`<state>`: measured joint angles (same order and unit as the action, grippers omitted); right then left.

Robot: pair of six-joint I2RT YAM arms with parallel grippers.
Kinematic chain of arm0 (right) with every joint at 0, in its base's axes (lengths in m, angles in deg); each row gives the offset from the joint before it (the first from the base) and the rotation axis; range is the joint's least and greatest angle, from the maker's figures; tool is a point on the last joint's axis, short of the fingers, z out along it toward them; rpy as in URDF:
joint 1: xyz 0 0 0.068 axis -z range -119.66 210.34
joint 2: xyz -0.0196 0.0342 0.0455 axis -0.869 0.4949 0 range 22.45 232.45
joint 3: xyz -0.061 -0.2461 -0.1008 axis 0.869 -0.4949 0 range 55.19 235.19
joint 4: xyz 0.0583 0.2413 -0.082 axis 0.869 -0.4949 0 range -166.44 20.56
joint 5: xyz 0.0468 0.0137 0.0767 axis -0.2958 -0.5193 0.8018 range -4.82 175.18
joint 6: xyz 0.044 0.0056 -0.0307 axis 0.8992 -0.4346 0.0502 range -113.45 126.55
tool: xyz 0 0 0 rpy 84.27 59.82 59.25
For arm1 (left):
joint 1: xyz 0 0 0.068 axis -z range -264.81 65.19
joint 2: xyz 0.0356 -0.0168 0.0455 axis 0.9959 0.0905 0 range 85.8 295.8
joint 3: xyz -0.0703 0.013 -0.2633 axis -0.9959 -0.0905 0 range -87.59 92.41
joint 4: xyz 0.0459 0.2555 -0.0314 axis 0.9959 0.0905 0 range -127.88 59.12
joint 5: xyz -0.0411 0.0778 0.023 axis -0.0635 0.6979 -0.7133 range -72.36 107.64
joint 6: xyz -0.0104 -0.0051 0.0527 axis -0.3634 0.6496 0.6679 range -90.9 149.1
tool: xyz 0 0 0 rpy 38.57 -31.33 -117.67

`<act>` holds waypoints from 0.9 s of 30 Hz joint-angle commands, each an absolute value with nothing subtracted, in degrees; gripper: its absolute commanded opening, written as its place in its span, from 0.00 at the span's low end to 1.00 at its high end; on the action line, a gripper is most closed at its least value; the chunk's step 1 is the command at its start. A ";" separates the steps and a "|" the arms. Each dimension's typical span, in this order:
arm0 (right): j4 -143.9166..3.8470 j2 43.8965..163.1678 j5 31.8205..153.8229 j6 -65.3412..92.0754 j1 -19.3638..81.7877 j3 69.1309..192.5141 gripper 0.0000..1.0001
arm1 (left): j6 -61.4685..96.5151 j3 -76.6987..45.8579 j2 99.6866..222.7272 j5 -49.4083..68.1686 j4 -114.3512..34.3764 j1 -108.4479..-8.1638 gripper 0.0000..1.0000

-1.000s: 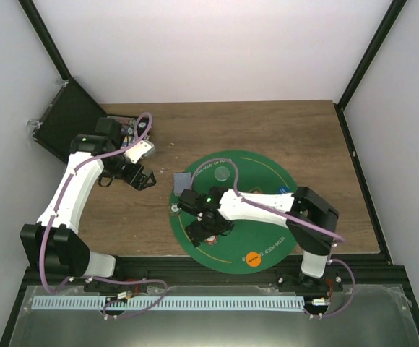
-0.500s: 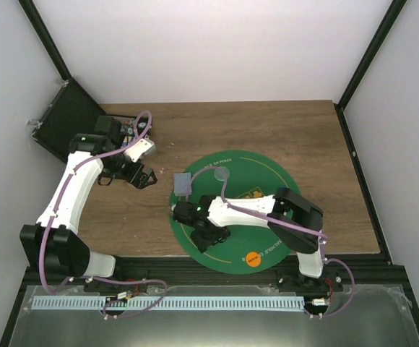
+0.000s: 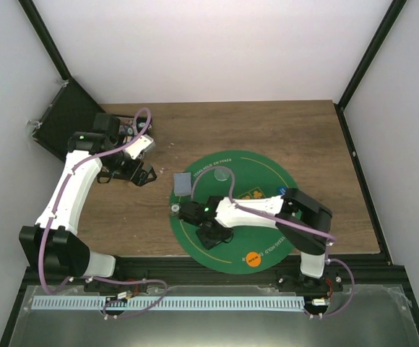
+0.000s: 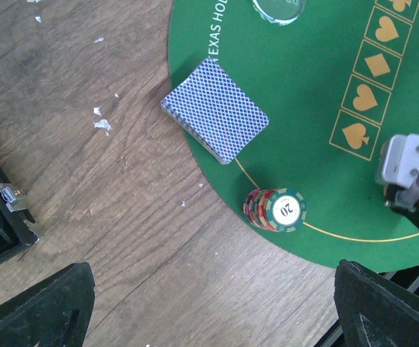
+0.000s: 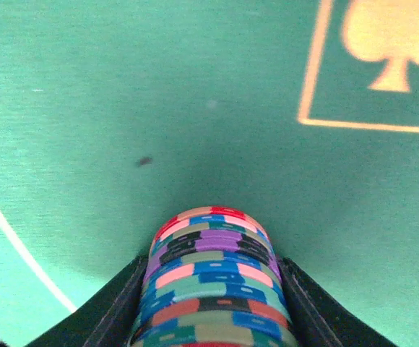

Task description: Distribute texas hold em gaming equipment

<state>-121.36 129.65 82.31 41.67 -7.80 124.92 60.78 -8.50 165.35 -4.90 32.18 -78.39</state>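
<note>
A tall stack of mixed-colour poker chips (image 5: 213,289) stands on the green felt mat (image 5: 123,108), and my right gripper (image 5: 213,282) is shut on it with a black finger pressed to each side. From above, that gripper (image 3: 213,235) hides this stack. A second chip stack (image 4: 274,210) with a "20" on top sits at the mat's left edge (image 3: 175,208). The blue-backed deck of cards (image 4: 215,108) lies half on the mat (image 3: 183,182). My left gripper (image 4: 217,318) hangs open over bare wood (image 3: 141,176), left of the deck.
A pale clear token (image 3: 222,174) lies near the mat's far edge and an orange token (image 3: 253,258) near its front edge. A black open case (image 3: 61,119) stands at the back left corner, with small items beside it. Black frame rails border the table.
The right gripper's jaws have come in from wide open onto the chip stack, and its arm has shifted slightly. The left arm has edged a little toward the back.
</note>
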 commanded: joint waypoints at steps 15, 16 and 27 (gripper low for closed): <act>-116.02 119.94 71.82 35.76 23.88 110.53 0.34 | 62.15 -4.55 164.95 -4.69 33.36 -78.64 0.92; -115.66 120.11 71.56 34.79 25.73 110.78 0.34 | 62.18 -4.55 164.84 -4.57 33.27 -78.65 0.92; -108.92 126.00 72.21 24.05 37.65 115.38 0.30 | 62.69 -2.76 164.84 -4.28 33.28 -79.15 0.92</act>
